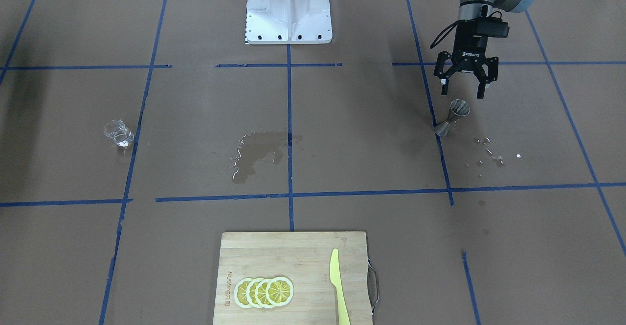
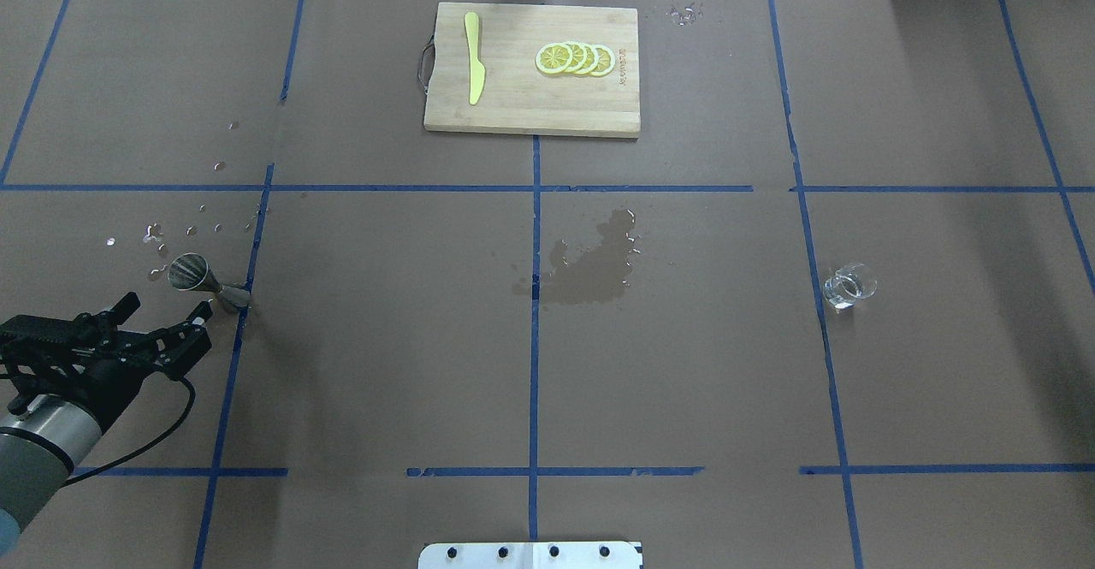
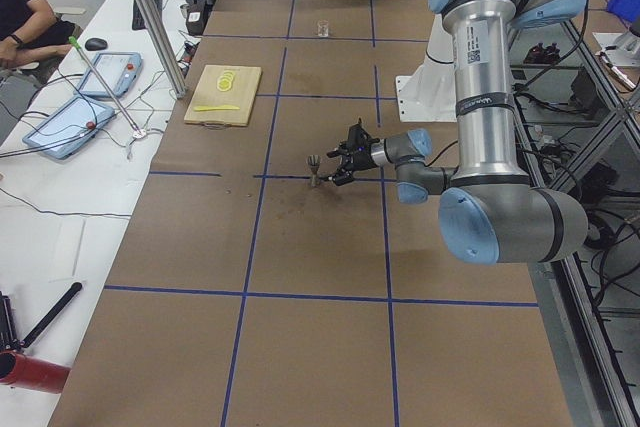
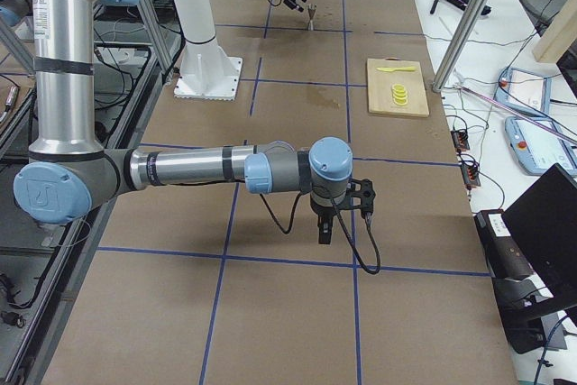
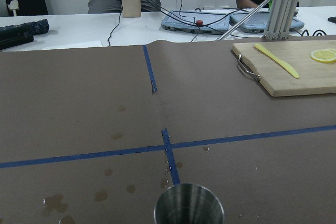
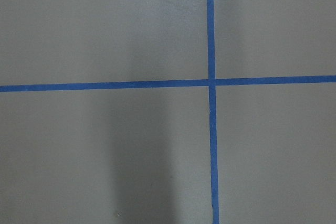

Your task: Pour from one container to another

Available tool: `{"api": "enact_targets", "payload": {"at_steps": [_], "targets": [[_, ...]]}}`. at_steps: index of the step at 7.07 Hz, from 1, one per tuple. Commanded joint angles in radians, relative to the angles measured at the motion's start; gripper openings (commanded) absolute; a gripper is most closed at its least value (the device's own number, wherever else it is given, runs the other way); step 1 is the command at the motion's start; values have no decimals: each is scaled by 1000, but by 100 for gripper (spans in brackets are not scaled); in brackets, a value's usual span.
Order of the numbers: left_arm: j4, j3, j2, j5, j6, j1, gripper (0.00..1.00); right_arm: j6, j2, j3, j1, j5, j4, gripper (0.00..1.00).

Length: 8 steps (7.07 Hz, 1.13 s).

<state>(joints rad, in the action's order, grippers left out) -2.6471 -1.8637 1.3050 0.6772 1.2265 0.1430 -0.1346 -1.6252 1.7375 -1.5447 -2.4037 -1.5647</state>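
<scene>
Jigger: the metal jigger [image 1: 454, 117] stands upright on the table [image 1: 362, 134] at the right of the front-facing view, its foot on a blue tape line; its open mouth faces up, which suits it as the vessel to be poured into

Glass tumbler: the glass tumbler [image 1: 118, 133] stands at the far left of the same view, well apart from the jigger and with no arm near it; whether it holds liquid is too hard to read

Left pincer: the left pincer [image 1: 462, 93] hangs just above and behind the jigger, jaws spread wide and holding nothing; its wrist view has the jigger's rim at the bottom centre, so it looks lined up to close on the jigger, probably to carry or steady it

Right pincer: the right pincer [image 4: 343, 214] shows only in the right side view, low over bare table in the lower middle of the frame; it is spread wide

Wet patch: a dark wet patch [image 1: 257, 151] lies at the centre, and droplets [image 1: 489, 151] lie right of the jigger

Cutting board: the cutting board [image 1: 293, 251] at the bottom centre carries lemon slices [image 1: 264, 292] and a yellow knife [image 1: 337, 286], clear of both vessels

Step in hand: reaching for the jigger, I judge; no pouring is possible with the vessels this far apart
</scene>
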Motion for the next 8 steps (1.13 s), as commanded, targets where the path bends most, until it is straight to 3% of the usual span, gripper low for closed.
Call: {"api": "enact_targets", "payload": {"at_steps": [1,2,4,6,8], "targets": [[1,93,74,-63,44,-13,99,0,-1,2,0,0,0,100],[-5,151,115,-103,45,-13,99,0,-1,2,0,0,0,100],[-11,175,146,-149,45,-11,93,1,-2,-3,0,0,0,100],[-11,176,151,-151,44,-11,82,0,-1,-4,0,0,0,100],[-10,199,163,-151,42,-10,82,0,1,-1,0,0,0,100]]}}
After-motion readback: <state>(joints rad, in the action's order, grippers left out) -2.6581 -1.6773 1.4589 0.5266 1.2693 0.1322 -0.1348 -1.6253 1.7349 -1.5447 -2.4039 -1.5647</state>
